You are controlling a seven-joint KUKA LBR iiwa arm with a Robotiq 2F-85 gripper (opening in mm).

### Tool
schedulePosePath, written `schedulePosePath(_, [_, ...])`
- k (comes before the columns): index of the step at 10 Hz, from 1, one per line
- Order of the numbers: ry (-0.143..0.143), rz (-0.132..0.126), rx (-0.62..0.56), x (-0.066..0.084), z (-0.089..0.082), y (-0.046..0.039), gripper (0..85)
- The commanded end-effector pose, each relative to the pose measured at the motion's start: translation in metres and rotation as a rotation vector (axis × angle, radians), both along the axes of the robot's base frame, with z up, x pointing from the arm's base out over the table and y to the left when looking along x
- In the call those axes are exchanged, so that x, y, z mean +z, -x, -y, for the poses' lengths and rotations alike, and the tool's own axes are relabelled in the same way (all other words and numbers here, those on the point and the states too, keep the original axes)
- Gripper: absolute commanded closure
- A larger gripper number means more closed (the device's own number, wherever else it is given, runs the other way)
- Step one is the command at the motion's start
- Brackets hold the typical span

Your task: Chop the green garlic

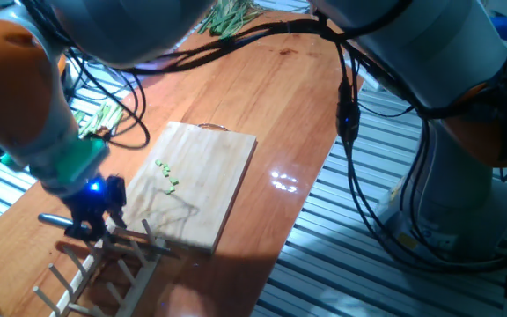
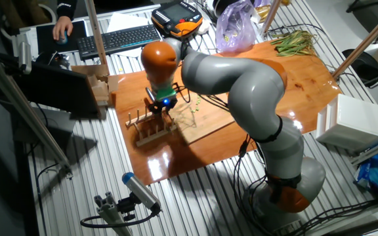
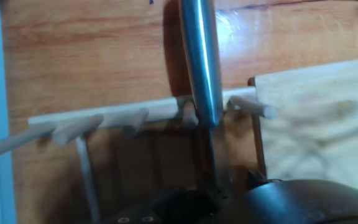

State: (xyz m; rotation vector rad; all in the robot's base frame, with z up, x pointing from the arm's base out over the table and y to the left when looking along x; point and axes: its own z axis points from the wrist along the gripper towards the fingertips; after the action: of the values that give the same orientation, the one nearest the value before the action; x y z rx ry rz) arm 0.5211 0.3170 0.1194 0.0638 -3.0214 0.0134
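Note:
The green garlic [image 1: 167,174] lies as several tiny bright green bits on the pale wooden cutting board [image 1: 209,189]. My gripper [image 1: 95,211] is off the board's near left corner, right over the wooden peg rack [image 1: 104,264]. It is part open over a knife with a round steel handle [image 1: 58,220]. In the hand view the handle [image 3: 201,62] points away from me across the rack's rail [image 3: 104,118], and the thin blade runs back between the pegs toward my hand. In the other fixed view the gripper [image 2: 163,105] sits above the rack [image 2: 151,128].
A heap of long leafy stalks [image 1: 231,16] lies at the table's far end and also shows in the other fixed view [image 2: 294,40]. Pale green stalk sections [image 1: 95,114] lie left of the board. A purple bag [image 2: 238,26], a keyboard [image 2: 120,40] and a white box [image 2: 359,121] surround the table.

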Motion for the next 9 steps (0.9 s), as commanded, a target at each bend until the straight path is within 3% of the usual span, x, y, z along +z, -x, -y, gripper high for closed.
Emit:
schedulePosePath(1, [-0.024,-0.009,0.004,0.065,0.007,0.0000,68.0])
schedulePosePath(2, [-0.029,-0.020,0.033,0.077,0.016,-0.0014,68.0])
schedulePosePath(3, [-0.028,-0.026,0.060,0.087,0.030,-0.0015,85.0])
schedulePosePath(7, [-0.039,-0.015,0.132,0.096,0.071,0.0001,85.0])
schedulePosePath(9, [-0.047,-0.012,0.139,0.100,0.082,0.0007,85.0])
